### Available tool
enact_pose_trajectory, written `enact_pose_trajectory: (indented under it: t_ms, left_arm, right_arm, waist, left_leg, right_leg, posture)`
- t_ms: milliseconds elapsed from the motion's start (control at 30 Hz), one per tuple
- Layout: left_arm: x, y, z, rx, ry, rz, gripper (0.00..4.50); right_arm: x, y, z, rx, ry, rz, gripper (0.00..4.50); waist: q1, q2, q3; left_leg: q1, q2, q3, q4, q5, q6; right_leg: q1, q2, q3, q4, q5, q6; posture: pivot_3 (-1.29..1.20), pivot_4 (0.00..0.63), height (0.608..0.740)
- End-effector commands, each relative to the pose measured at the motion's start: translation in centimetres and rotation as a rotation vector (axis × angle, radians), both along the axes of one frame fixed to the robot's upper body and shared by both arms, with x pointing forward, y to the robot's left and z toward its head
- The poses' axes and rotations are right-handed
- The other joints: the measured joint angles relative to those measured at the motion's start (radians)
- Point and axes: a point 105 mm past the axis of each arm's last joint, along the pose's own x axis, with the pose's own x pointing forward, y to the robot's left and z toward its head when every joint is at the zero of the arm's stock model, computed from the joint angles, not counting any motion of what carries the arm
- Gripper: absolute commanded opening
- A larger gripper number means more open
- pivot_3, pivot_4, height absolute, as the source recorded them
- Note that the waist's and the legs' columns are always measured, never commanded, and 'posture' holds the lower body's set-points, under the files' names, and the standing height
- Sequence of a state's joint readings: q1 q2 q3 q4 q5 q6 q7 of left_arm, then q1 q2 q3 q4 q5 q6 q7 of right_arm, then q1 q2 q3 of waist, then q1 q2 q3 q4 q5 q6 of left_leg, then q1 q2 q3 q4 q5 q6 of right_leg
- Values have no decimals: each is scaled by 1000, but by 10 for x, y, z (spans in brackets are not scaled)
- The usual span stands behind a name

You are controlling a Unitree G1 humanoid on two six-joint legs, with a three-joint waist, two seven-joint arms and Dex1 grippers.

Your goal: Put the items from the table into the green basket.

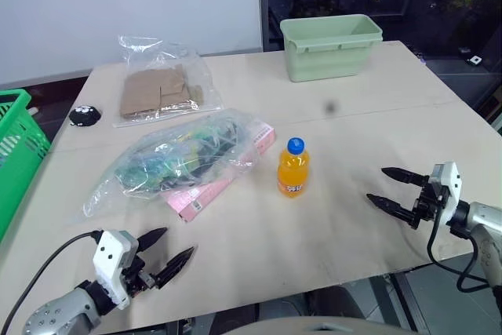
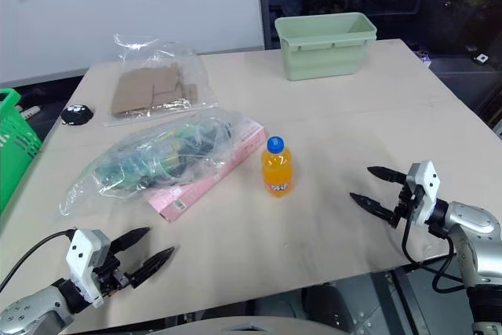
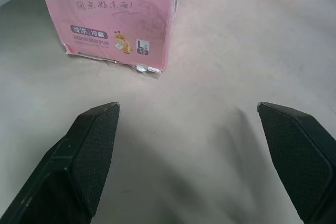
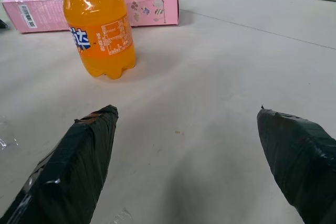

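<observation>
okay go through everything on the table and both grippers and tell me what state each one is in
left gripper: open, holding nothing.
right gripper: open, holding nothing.
orange bottle: upright, blue cap on.
pink-and-white carton: flat on the table, partly under the bag.
clear plastic bag: lying across the carton.
green basket: off the table's left edge, contents not visible.
mint tub: upright at the far edge.
bag of cardboard pieces: lying flat.

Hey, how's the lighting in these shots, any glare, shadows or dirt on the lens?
Head views: soft even light on the table, glints on the clear bag, and a dark smudge hanging over the table in the left eye view that is missing from the right eye view, so likely lens dirt. Right wrist view: highlight on the bottle, faint shadow beside it. Left wrist view: soft shadow below the carton.
</observation>
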State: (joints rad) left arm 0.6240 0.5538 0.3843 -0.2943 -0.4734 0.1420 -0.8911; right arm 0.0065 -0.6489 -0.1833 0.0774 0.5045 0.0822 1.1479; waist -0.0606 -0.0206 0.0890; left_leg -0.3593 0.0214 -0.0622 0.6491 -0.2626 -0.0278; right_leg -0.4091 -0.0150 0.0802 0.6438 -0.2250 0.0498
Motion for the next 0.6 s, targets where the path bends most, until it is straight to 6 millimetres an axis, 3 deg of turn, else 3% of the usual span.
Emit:
enact_pose_trajectory:
  t_ms: [33,467,600]
  left_arm:
    - [0,3,0,2,-35,7,4373]
    - [-8,2,2,-87,-61,-40,4373]
    - [-9,0,5,-99,-88,-42,4373]
  right_arm:
    - [4,-5,10,-22,-41,2,4500]
    - [8,-8,12,-41,-61,-13,4500]
    - [10,1,29,-37,-89,37,4500]
  waist:
    - [0,0,0]
    - [1,0,0]
    - [1,0,0]
  left_leg:
    - [0,0,0,0,0,0]
    - [0,0,0,0,0,0]
    - [0,0,0,0,0,0]
  right_leg:
    - [0,0,0,0,0,0]
    - [0,0,0,0,0,0]
    - [0,0,0,0,0,0]
  posture:
    - [22,50,740]
    - [20,50,740]
    - [25,52,740]
